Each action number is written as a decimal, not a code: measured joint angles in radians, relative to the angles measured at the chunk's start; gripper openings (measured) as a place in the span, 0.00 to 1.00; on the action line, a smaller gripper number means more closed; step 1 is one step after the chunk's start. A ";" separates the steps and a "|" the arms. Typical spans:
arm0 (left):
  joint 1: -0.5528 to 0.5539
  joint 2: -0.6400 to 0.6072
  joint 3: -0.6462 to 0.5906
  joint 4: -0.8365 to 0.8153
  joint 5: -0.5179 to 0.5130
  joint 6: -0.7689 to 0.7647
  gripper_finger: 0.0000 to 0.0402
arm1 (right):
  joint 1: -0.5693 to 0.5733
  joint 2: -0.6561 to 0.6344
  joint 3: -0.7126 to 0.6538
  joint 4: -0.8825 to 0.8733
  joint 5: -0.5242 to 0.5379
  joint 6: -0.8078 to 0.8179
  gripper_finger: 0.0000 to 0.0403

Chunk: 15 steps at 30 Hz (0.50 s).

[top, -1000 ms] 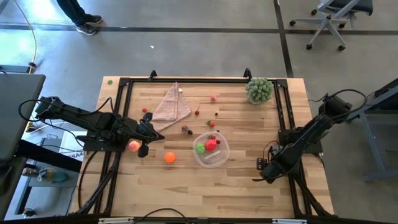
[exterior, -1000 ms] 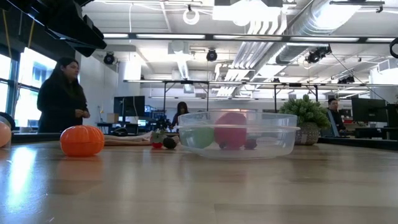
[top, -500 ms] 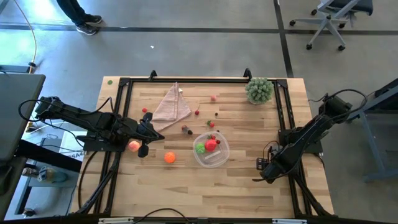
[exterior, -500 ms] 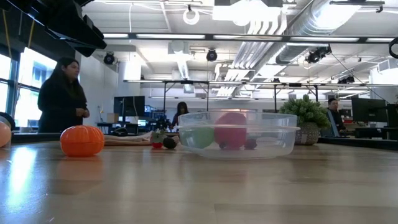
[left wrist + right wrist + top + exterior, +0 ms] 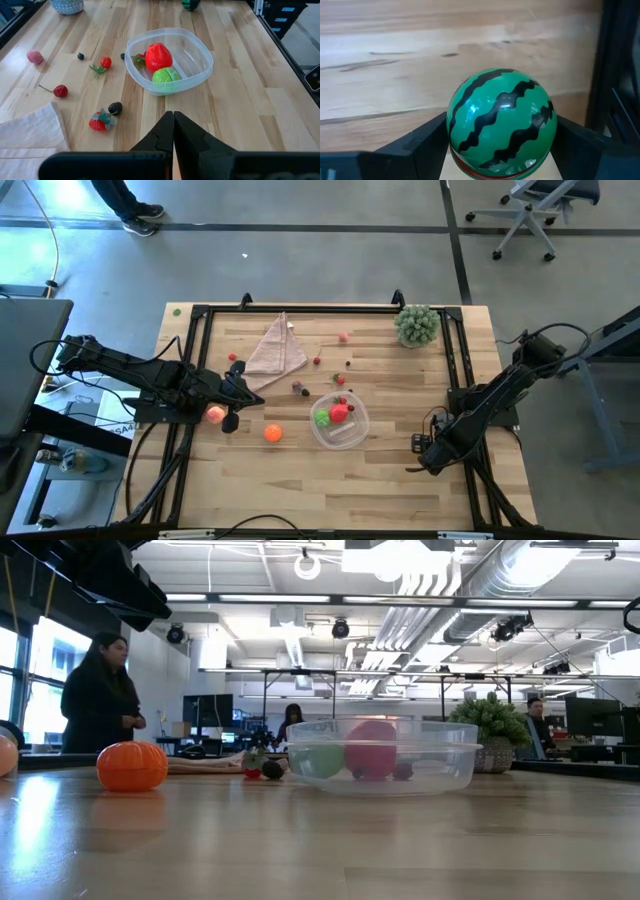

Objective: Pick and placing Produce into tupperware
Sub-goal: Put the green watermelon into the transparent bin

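Observation:
The clear tupperware [image 5: 352,434] [image 5: 200,52] [image 5: 440,765] stands mid-table and holds a green ball [image 5: 322,419], a red apple [image 5: 340,412] and a dark berry. The orange [image 5: 273,433] [image 5: 132,766] rests on the wood to its left. The pink peach [image 5: 215,414] [image 5: 4,755] lies beside my left gripper [image 5: 258,399] [image 5: 173,116], which is shut and points toward the tub. Small berries [image 5: 60,90] are scattered between the cloth and the tub. My right gripper [image 5: 422,448] is near the table's right rail, with the striped melon [image 5: 502,122] between its fingers. My right gripper has the striped melon pinched between its two fingers [image 5: 417,142], which meet its opposite sides [image 5: 454,125] at about its widest girth. The melon fills the gap between them. Whether it is lifted or rests on the wood cannot be told.
A folded pink cloth [image 5: 277,348] lies at the far left of the table and a bushy plant [image 5: 417,325] stands at the far right corner. Black rails [image 5: 455,370] frame the table. People stand in the room beyond [image 5: 97,695]. Bare wood lies along the near edge.

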 joint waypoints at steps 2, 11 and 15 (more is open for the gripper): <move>0.000 0.000 0.000 0.000 0.000 0.000 0.00 | 0.000 0.000 0.000 0.007 0.029 -0.013 0.71; 0.000 0.000 0.000 0.000 0.000 0.000 0.00 | 0.000 0.000 0.038 0.028 0.236 -0.072 0.71; 0.000 0.000 0.000 0.000 0.000 0.000 0.00 | 0.000 0.000 0.086 0.004 0.389 -0.140 0.71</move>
